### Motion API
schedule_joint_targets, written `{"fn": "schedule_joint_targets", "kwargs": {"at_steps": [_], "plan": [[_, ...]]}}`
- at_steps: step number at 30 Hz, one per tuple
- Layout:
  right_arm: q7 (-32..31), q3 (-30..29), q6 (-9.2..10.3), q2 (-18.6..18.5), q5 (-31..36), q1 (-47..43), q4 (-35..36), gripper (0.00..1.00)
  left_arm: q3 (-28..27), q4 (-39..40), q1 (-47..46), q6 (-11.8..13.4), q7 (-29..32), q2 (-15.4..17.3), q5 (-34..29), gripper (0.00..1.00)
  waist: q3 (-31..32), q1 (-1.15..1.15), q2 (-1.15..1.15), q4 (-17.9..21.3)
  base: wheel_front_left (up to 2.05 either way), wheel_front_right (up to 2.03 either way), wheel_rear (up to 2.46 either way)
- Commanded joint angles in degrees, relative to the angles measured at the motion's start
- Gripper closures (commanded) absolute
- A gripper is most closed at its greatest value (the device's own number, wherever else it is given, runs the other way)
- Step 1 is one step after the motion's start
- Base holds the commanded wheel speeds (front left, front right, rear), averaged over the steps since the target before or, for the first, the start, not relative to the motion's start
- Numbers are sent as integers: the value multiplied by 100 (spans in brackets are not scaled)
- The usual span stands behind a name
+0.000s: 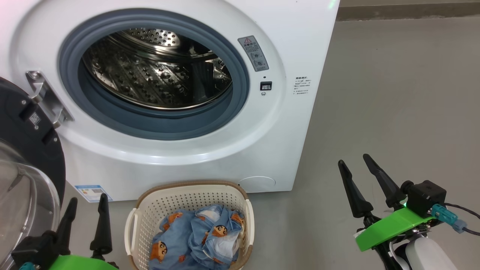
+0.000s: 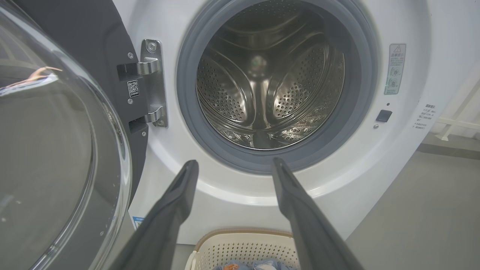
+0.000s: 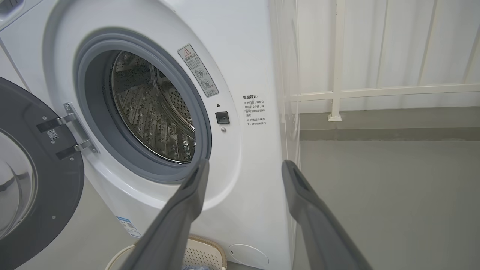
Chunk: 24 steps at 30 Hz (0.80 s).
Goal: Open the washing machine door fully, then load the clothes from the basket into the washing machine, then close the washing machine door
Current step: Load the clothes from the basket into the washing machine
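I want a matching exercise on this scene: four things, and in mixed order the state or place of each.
1. round black glass-centred door
2. perforated steel drum
3. light blue printed fabric clothes
4. right pincer

a. fingers apart, holding nothing
b. in the cream perforated plastic basket
c. swung open on its hinge
d. no laundry inside

Pairs: 1-c; 2-d; 3-b; 4-a

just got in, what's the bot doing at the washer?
The big white front-loading washing machine has its round glossy black, glass-centred door standing open on the left, and its steel perforated drum is empty. The light blue cartoon-print clothes lie in the cream perforated plastic basket on the floor in front. The left gripper and right gripper are open, holding nothing.
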State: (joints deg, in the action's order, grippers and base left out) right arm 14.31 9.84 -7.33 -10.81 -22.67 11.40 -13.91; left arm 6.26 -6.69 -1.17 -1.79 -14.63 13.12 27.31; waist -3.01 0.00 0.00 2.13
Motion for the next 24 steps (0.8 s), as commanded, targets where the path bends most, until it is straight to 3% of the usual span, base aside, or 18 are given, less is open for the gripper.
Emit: {"fn": "schedule_joint_targets", "kwargs": {"at_steps": [1,24], "plan": [[69,85,-16,1,86,73,153,0,-228,129,-256,-7,-30,157,21,0,-2,0,0,-2,0,0,0],[69,66,-16,22,118,94,151,0,-232,127,-289,47,-34,186,8,0,-57,0,0,-36,0,0,0]]}}
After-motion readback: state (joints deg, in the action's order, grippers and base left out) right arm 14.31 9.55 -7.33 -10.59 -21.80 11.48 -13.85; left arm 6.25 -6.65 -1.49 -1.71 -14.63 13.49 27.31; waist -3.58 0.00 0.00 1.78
